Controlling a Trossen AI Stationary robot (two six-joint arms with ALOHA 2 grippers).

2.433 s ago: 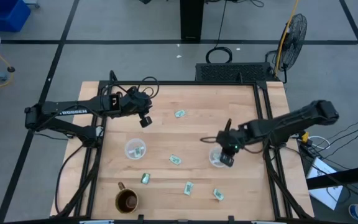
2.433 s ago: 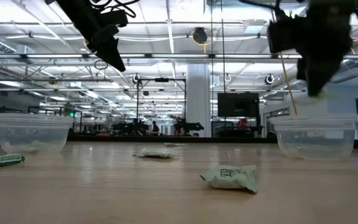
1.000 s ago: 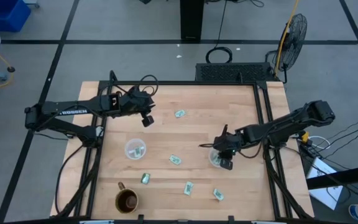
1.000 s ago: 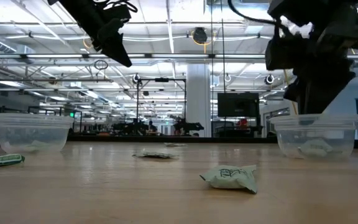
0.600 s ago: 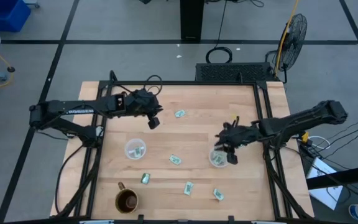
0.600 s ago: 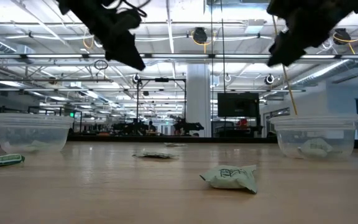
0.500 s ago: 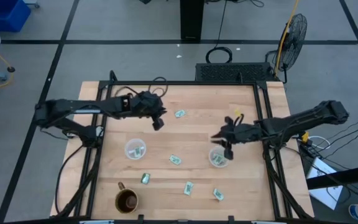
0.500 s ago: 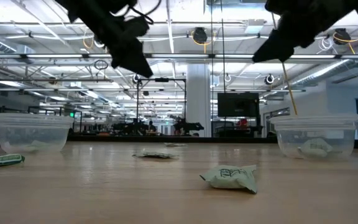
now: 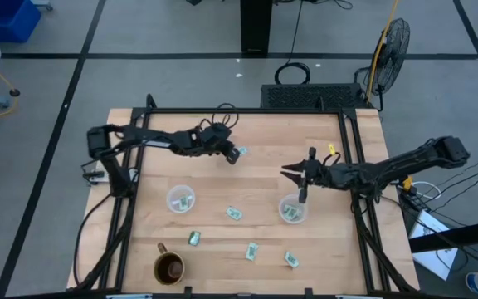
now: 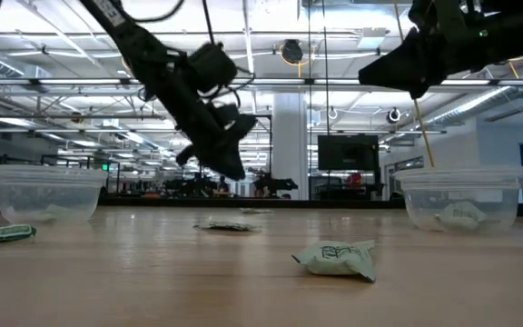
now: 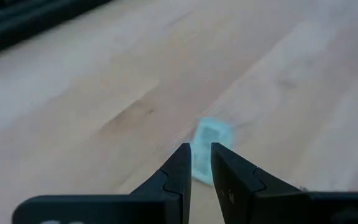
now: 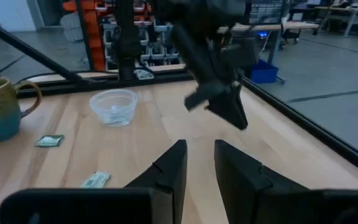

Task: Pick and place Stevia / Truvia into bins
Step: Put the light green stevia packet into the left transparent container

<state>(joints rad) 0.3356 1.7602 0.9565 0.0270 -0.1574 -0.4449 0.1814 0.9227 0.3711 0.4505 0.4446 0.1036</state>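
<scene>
Several green-and-white Stevia packets lie flat on the wooden table: one near the far middle [image 9: 241,153], others toward the near edge [image 9: 234,213] [image 9: 194,238] [image 9: 251,250] [image 9: 291,260]. Two clear cups stand upright, the left cup [image 9: 180,199] and the right cup [image 9: 291,209], each with a packet inside. My left gripper [image 9: 232,157] hovers low right beside the far packet [image 11: 207,146], fingers a narrow gap apart. My right gripper [image 9: 292,173] hangs in the air just beyond the right cup's far side, pointing toward the table's left, narrowly open and empty.
A brown mug [image 9: 169,268] stands near the table's near-left corner. Black frame rails run along the table's left and right sides [image 9: 357,158]. A packet lies between the two cups [image 9: 231,187]. In the low view a packet [image 10: 336,259] lies close in front.
My left gripper has reached toward the table's right and come down, ending beside the far packet. My right gripper has risen out of the right cup, moved toward the far edge and turned level, pointing left. A packet stays in the right cup.
</scene>
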